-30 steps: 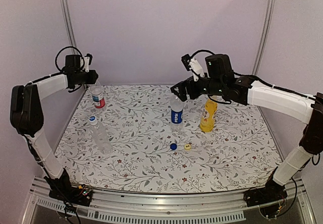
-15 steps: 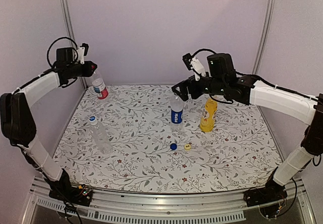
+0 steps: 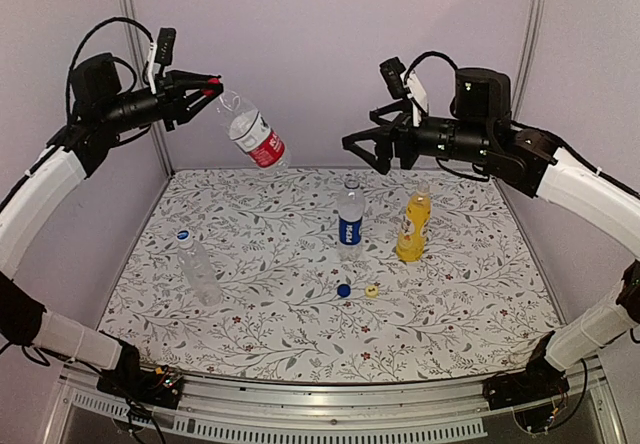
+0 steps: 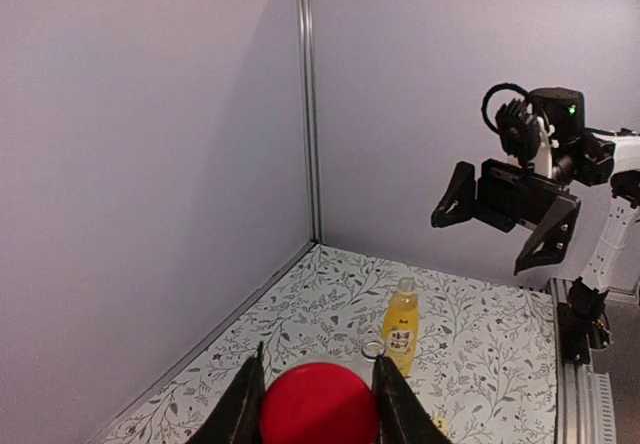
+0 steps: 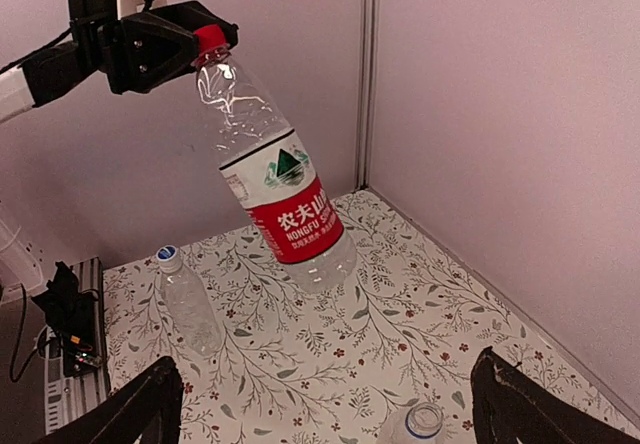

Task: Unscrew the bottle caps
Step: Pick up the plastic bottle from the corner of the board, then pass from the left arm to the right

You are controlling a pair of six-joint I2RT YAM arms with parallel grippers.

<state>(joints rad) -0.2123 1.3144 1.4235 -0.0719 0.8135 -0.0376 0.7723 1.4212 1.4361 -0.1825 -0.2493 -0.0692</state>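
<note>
My left gripper (image 3: 207,88) is shut on the red cap (image 4: 320,404) of the red-white label bottle (image 3: 255,136), which hangs tilted high above the table's back left. It spans the upper left to middle of the right wrist view (image 5: 290,204), with the left gripper (image 5: 190,39) at its top. My right gripper (image 3: 374,150) is open in the air, facing that bottle from a distance, with nothing between its fingers (image 5: 130,409). The blue-label bottle (image 3: 350,216) and the yellow bottle (image 3: 412,226) stand at mid-table with open necks. A plain clear bottle (image 3: 198,264) with a blue cap stands at the left.
A loose blue cap (image 3: 343,290) and a loose yellow cap (image 3: 371,290) lie in front of the two middle bottles. Walls and metal posts (image 3: 138,54) close the table at the back and sides. The floral table cover (image 3: 300,334) spans the front.
The left arm has lifted the red-white label bottle off the back-left table, up and toward the middle, tilting it. The right arm has risen and turned toward it, still open.
</note>
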